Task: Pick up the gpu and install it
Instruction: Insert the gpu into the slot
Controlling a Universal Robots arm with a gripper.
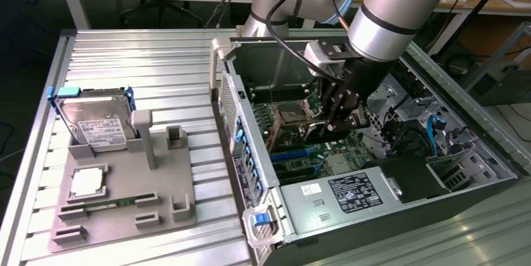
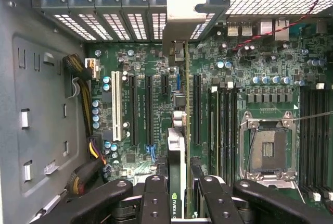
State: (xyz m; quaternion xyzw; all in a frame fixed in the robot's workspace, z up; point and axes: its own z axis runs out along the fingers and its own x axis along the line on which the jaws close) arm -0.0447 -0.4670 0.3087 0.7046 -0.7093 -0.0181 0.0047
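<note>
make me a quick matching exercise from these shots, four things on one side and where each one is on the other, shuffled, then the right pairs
Things
1. gpu
2. hard drive
3. RAM stick
4. gripper

Places
A. lying flat in a slot near the front edge of the grey holder tray
B. standing on edge over the motherboard, its silver bracket up at the case's rear slots
C. propped upright at the back of the grey holder tray
D. inside the open computer case, closed on the card's edge

Pairs: 1-B, 2-C, 3-A, 4-D
</note>
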